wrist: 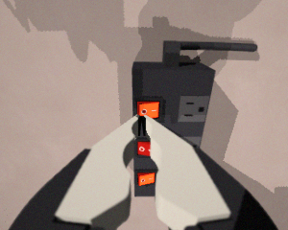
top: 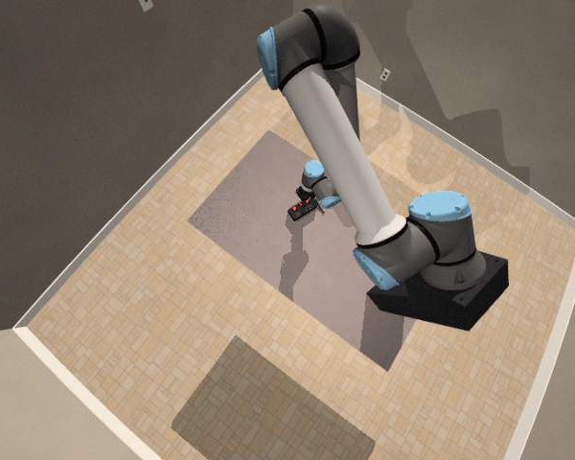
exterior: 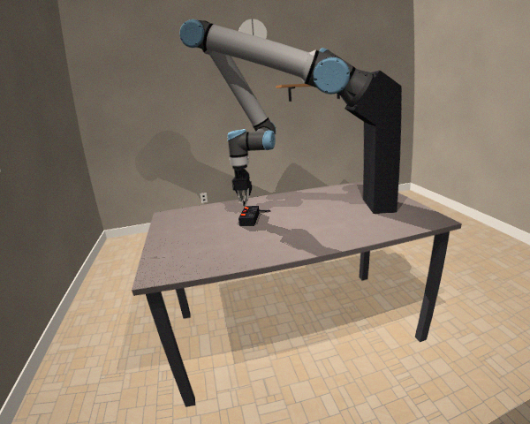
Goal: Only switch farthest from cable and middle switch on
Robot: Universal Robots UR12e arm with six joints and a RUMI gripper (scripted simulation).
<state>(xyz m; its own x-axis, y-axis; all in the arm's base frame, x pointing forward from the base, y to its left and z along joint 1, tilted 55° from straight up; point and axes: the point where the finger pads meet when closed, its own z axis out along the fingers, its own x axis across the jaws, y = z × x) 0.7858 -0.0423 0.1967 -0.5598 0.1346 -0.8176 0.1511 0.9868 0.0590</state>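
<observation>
A black power strip [wrist: 192,86] [top: 297,211] [exterior: 248,220] lies right way up on the grey table [top: 248,197] [exterior: 201,255]. Its cable [wrist: 216,46] leaves the far end in the wrist view. Three red rocker switches run in a row: the one nearest the cable [wrist: 151,108] is bright orange-red, the middle one [wrist: 143,149] is a darker red, and the farthest one [wrist: 146,178] is orange. My gripper [wrist: 141,117] [top: 306,195] [exterior: 243,197] is shut and empty. It points straight down, with its tips at the near edge of the switch nearest the cable. The fingers hide part of the middle switch.
The arm's black base [top: 441,297] [exterior: 382,137] stands at the table's far right corner. An outlet [wrist: 194,108] sits beside the first switch. Walls enclose the room; wall sockets [exterior: 203,197] show behind the table.
</observation>
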